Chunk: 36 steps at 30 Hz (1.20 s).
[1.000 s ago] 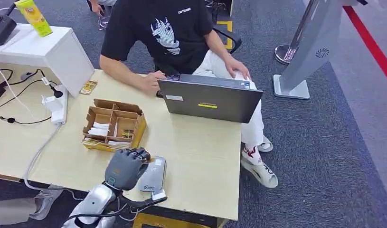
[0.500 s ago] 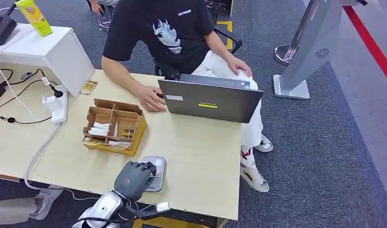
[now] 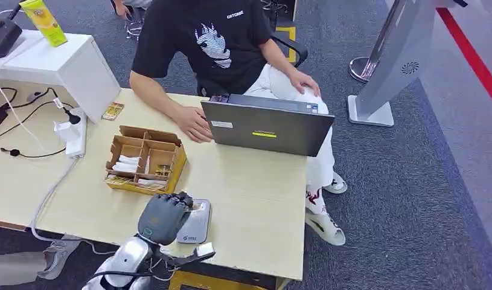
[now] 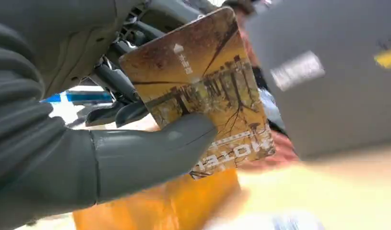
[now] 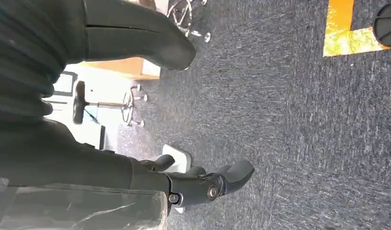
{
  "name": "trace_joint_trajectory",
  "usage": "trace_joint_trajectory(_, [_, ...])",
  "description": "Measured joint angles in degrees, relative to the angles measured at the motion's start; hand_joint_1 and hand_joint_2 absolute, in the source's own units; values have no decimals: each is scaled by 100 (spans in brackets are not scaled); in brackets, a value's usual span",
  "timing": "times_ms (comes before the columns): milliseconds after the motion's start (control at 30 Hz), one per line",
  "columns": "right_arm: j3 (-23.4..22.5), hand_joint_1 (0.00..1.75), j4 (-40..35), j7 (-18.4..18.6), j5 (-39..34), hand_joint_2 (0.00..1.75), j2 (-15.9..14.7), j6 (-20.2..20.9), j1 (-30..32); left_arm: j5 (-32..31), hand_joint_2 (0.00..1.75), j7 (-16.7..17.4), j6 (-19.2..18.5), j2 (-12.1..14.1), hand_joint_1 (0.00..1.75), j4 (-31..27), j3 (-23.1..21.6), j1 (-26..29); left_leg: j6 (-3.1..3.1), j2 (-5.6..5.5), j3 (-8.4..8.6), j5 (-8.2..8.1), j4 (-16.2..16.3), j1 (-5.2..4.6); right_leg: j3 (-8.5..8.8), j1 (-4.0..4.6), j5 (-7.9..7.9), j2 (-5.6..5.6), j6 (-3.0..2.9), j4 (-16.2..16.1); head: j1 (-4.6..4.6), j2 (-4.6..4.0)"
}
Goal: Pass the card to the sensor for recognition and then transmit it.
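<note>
The left robot hand pinched a yellow-brown printed plastic hotel card between its thick grey thumb and darker fingers. In the head view, this hand hovered at the near edge of the pale wooden worktop. A flat grey rectangular card sensor lay just beside the hand at about three o'clock, partly under its fingers. The card's face seemed turned toward the sensor, though contact could not be judged. The left hand was by far the nearer; the right robot hand hung over grey carpet, fingers loosely apart and holding nothing. A seated person waited at twelve o'clock behind a grey laptop.
</note>
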Motion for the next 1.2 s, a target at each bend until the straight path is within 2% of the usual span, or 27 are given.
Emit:
trace_joint_trajectory(100, [0, 0, -50, 0, 2, 175, 0, 0, 12, 210, 175, 20, -127, 41, 175, -293, 356, -196, 0, 0, 0, 0, 0, 0, 0, 0, 1, 1, -1, 0, 0, 0])
trace_joint_trajectory(267, [0, 0, -81, 0, 2, 175, 0, 0, 23, 288, 175, -144, -223, 83, 175, -509, 784, -363, -1, 1, 1, 1, 0, 1, 0, 0, 1, 1, -1, 2, 0, 0])
trace_joint_trajectory(900, [0, 0, -114, -2, 2, 175, 0, 0, 25, 481, 175, -177, -229, 151, 175, -572, 1051, -414, -1, 1, 0, 0, 0, 0, -1, 0, 1, 1, -1, 1, 0, 0])
trace_joint_trajectory(967, [0, 0, -166, -7, 2, 175, 0, 0, 31, 765, 175, -350, -243, 315, 175, -572, 1549, -578, -12, 2, 1, 8, -1, 4, -3, 2, 3, 7, -5, 5, 0, 0])
trace_joint_trajectory(1000, [-2, 0, -166, -7, 2, 175, 0, 0, 31, 767, 175, -385, -243, 315, 9, -572, 1613, -589, -12, 3, 0, 7, -1, 3, -5, 2, 3, 11, -5, 5, 0, 0])
trace_joint_trajectory(1033, [-2, 0, -166, -7, 2, 175, 0, 0, 32, 767, 175, -396, -243, 315, 0, -572, 1637, -597, -11, 4, -1, 7, 0, 3, -6, 2, 3, 11, -5, 5, 0, 0])
trace_joint_trajectory(1200, [-4, 0, -166, -7, 2, 175, 0, 0, 26, 804, 175, -616, -236, 306, 0, -572, 1661, -501, -8, 1, -9, 1, -1, 1, -7, 0, -1, 9, -1, 1, 0, 0])
